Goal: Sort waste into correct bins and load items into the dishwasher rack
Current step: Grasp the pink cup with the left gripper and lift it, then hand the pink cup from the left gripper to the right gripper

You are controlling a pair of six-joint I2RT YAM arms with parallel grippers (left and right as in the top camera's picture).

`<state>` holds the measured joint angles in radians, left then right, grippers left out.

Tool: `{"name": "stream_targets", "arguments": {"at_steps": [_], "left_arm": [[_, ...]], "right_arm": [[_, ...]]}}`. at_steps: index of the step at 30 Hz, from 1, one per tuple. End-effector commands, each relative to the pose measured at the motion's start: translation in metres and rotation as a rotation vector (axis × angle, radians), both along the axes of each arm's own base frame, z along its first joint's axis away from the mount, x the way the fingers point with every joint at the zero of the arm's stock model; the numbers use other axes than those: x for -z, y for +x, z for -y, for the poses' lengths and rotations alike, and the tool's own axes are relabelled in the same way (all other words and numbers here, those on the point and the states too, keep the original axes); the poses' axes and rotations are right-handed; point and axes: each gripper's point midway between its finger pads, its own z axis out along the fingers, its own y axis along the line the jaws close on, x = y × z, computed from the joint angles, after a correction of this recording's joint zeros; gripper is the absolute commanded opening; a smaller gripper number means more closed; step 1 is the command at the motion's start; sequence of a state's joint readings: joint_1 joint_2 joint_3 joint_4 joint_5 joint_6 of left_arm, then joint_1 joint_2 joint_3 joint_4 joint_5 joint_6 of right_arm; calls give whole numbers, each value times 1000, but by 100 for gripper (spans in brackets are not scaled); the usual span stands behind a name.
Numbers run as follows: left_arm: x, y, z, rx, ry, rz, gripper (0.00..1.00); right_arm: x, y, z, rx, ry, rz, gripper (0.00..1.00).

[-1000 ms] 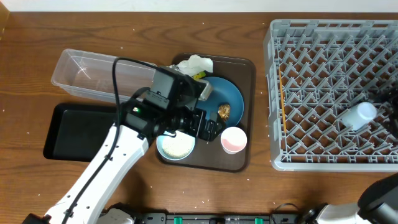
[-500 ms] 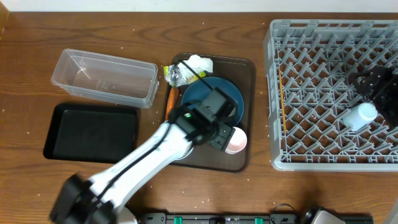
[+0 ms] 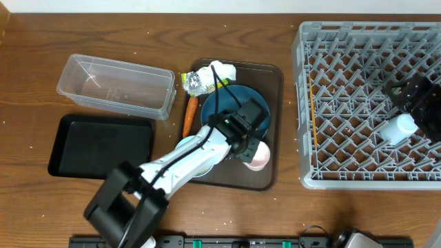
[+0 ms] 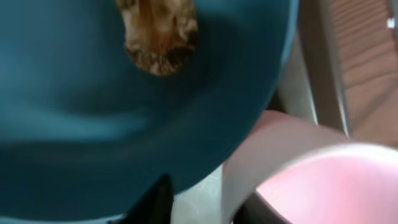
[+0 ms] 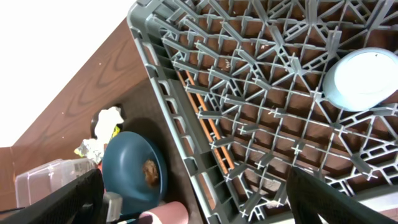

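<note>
My left gripper [image 3: 251,146] has closed down on the wall of the small pink cup [image 3: 260,157], one finger inside and one outside [image 4: 208,205]. The cup [image 4: 323,186] stands on the brown serving tray beside the dark blue dish [image 3: 234,103], which holds a brown food lump [image 4: 158,31]. Tissue [image 3: 220,70], foil wrapper [image 3: 195,83] and carrot [image 3: 189,117] lie at the dish's left edge. My left arm hides the white bowl. My right gripper [image 3: 415,96] hangs open and empty over the dishwasher rack [image 3: 306,103], near the small blue cup [image 5: 360,78] lying in it.
The clear tub [image 3: 116,86] and black tray [image 3: 102,145] sit left of the brown serving tray [image 3: 275,76]. The wooden table is clear of white grains. The rack's near wall [image 5: 186,118] rises close to the serving tray's right side.
My left gripper, already beside the pink cup, tipped down to its rim, and its jaws narrowed from wide open. The right gripper stayed in view over the rack.
</note>
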<state>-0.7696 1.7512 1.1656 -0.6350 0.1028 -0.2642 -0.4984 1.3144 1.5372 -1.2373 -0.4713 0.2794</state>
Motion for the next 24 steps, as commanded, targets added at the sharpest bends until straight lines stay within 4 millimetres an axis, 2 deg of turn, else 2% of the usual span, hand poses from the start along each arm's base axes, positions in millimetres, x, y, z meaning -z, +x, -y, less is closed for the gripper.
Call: {"name": "stream_targets", "arguments": {"at_steps": [1,3,5,9,13,16,19,22,24], "left_arm": [[-2,-1,2,4,-10,-5,8],[-14,0,7,8,-44,-3,6],[-36,2,11,5,-91,-1,6],[-104,15,7,-25,-270,35,6],[-169,29,-13,-66,-514,82,6],[-210,28,-21,-31,-731,57,6],[-243,24,-23,47,-917,27,6],[-273,18,-24,160,-1076,14,6],[-288,12,-24,235,-1147,13,6]], "right_arm": [[-2,1,-2,-18,-16,5,87],[-2,1,-2,-18,-15,4,87],[-1,0,-2,-37,-27,5,87],[-7,2,-18,-183,-56,64,86],[-13,7,-45,-317,-44,117,86],[-18,6,-80,-472,-14,164,86],[-29,1,-125,-677,28,246,86],[-46,-14,-178,-934,81,375,86],[-57,-25,-205,-1070,112,464,85]]}}
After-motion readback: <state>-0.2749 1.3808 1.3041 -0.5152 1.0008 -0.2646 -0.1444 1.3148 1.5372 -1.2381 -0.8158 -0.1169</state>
